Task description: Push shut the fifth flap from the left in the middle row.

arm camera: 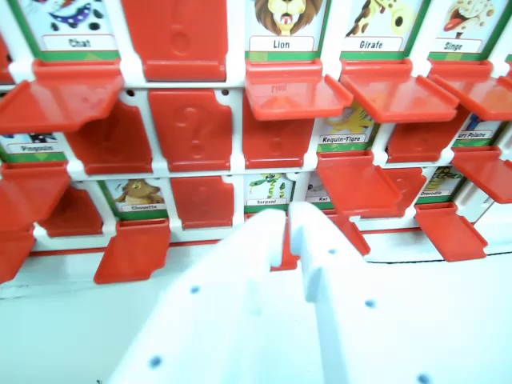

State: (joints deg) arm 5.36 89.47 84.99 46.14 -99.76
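Jaws (pixel 294 228) below Serpent card (pixel 267 189); Requin-Tigre flap (pixel 356 186) up-right.

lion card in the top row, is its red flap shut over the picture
No: the Lion card shows its picture and name label, and its red flap hangs open below it, jutting outward.

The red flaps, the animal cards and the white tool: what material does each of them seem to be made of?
The red flaps look like moulded hard plastic with a soft sheen; closed ones show a raised question mark. The animal cards seem to be printed paper or card, flat with coloured drawings and name labels such as Lion. The white tool appears to be matte plastic, possibly 3D-printed, though blur leaves this open.
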